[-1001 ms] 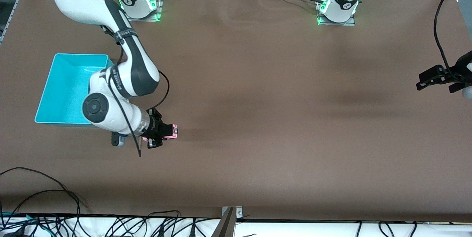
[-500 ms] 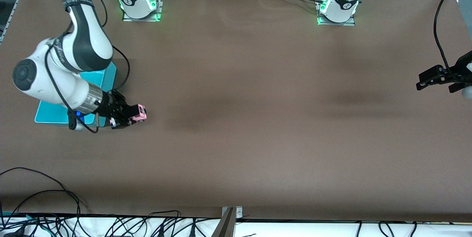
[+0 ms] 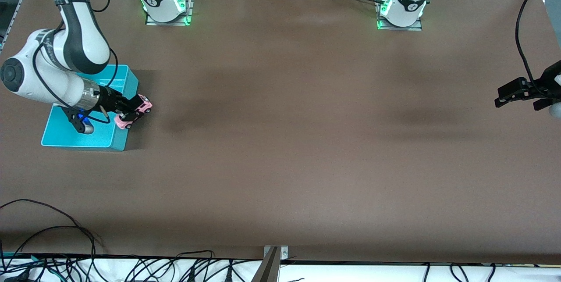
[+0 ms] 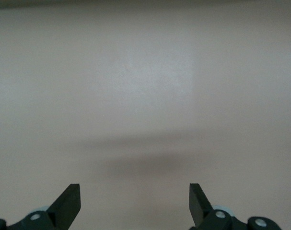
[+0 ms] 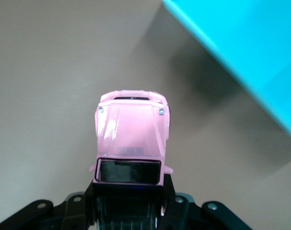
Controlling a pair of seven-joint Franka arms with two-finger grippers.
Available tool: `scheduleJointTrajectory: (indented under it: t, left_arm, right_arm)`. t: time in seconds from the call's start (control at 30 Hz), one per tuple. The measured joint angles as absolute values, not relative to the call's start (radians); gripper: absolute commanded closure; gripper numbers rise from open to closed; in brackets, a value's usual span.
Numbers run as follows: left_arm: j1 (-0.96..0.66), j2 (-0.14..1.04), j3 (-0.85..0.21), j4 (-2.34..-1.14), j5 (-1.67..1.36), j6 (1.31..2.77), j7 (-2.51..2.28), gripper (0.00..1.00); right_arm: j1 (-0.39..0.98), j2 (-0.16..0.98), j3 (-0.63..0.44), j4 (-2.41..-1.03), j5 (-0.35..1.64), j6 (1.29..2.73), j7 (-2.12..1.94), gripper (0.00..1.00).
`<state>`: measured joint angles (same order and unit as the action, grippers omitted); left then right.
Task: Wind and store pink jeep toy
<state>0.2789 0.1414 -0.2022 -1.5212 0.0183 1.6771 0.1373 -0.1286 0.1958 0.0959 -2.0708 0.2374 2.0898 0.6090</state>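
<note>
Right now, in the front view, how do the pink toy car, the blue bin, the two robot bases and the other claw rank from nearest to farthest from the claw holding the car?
From the right gripper:
1. pink jeep toy, shut in its fingers.
2. turquoise bin, just beside it.
3. right arm's base, at the same end of the table.
4. left arm's base, farther along the table.
5. left gripper, waiting open over the left arm's end.

The tabletop [image 3: 280, 141] is lit evenly from above — soft, diffuse shadows are cast, one beside the teal bin [image 3: 65, 135]. Green glow is seen at the arm bases. The left wrist view is washed out and hazy; glare is caught on the pink jeep toy [image 5: 132, 132].
</note>
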Motion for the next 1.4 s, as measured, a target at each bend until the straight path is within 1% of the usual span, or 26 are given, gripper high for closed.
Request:
scheduleJointTrajectory:
  t: [0.27, 0.63, 0.87, 1.0, 1.2, 1.4]
  left_arm:
    - [0.279, 0.141, -0.202, -1.521, 0.018, 1.677, 0.137, 0.0]
    - [0.279, 0.141, -0.202, -1.521, 0.018, 1.677, 0.137, 0.0]
    - [0.279, 0.141, -0.202, -1.521, 0.018, 1.677, 0.137, 0.0]
    - [0.279, 0.141, -0.202, -1.521, 0.018, 1.677, 0.137, 0.0]
    - [0.279, 0.141, -0.202, -1.521, 0.018, 1.677, 0.137, 0.0]
    - [0.279, 0.141, -0.202, -1.521, 0.018, 1.677, 0.137, 0.0]
  right_arm:
    - [-0.149, 0.184, 0.049, -2.092, 0.141, 2.055, 0.521, 1.0]
    - [-0.156, 0.187, -0.097, -2.126, 0.107, 2.053, 0.282, 1.0]
    - [-0.161, 0.201, -0.179, -2.177, 0.06, 2.076, 0.161, 1.0]
    - [-0.162, 0.215, -0.186, -2.206, 0.032, 2.117, 0.149, 1.0]
    - [-0.173, 0.262, -0.187, -2.246, 0.013, 2.221, 0.139, 1.0]
    - [-0.206, 0.306, -0.19, -2.252, 0.01, 2.256, 0.068, 1.0]
